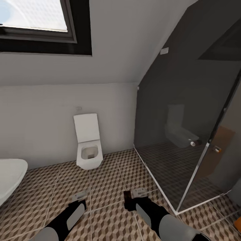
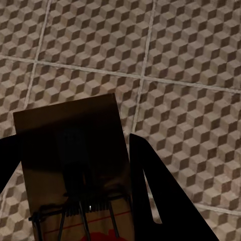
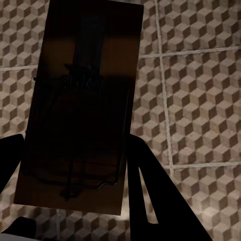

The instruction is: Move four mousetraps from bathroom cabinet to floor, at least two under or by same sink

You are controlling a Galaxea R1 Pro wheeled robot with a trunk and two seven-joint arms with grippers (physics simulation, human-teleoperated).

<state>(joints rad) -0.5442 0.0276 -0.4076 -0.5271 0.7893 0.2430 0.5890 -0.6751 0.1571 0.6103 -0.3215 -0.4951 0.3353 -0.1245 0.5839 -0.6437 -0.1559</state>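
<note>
The bathroom floor [image 1: 107, 187] of cube-patterned tiles spreads below a white wall, with a dark glass shower enclosure [image 1: 187, 127] standing at its right side. A white toilet [image 1: 88, 142] stands against the wall at the floor's far edge, and a white sink [image 1: 10, 177] juts in at the left edge. Both arms reach out over the tiles. The left gripper [image 2: 75, 165] has its jaws clamped on the sides of a mousetrap [image 2: 75, 155], held above the floor. The right gripper [image 3: 75, 170] likewise grips a second mousetrap [image 3: 83, 100], dark in shadow, above the tiles.
</note>
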